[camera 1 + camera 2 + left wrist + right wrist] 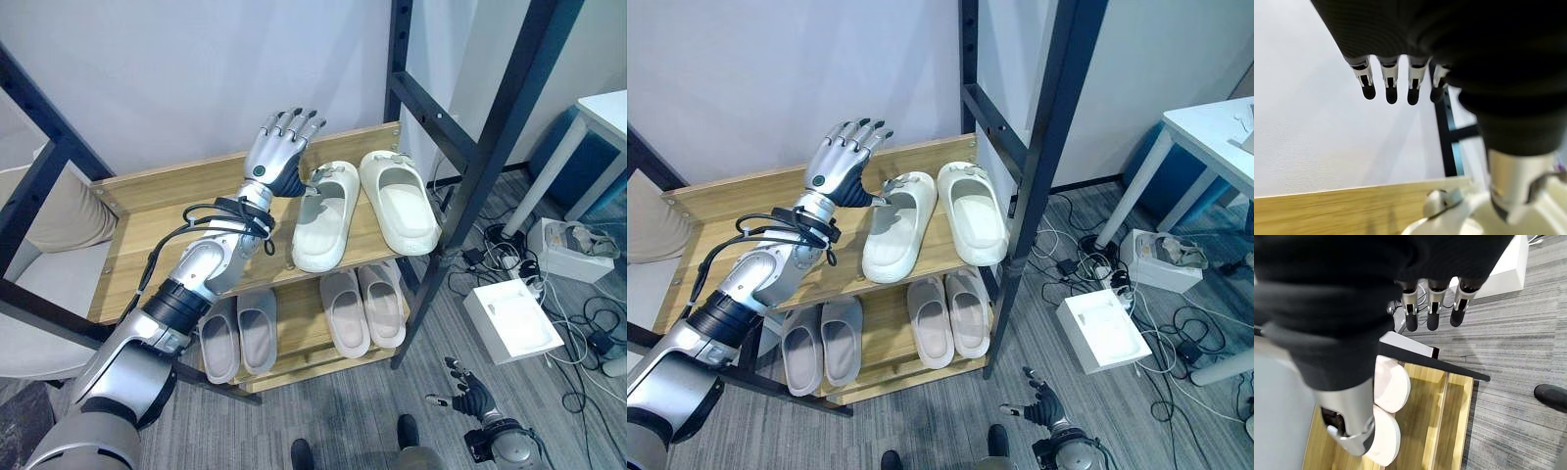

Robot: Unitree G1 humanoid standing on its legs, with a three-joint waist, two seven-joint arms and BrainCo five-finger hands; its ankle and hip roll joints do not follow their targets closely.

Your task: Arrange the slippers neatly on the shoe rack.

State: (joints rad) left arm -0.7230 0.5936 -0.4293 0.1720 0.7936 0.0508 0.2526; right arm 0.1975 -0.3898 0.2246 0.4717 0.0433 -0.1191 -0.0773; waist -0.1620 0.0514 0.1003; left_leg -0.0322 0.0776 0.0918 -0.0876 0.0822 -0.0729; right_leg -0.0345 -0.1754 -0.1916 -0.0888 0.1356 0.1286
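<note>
Two white slippers lie side by side on the top shelf of the wooden shoe rack: the left slipper is slightly angled and the right slipper sits by the black post. My left hand hovers open over the shelf just left of the left slipper, fingers straight and pointing at the wall, thumb close above that slipper's strap. Two pairs of beige slippers rest on the lower shelf. My right hand hangs open low over the floor, right of the rack, holding nothing.
Black metal frame posts stand at the rack's right side and cross at its left. A white box, another box and tangled cables lie on the grey floor to the right. A white table stands far right, and a beige cushion far left.
</note>
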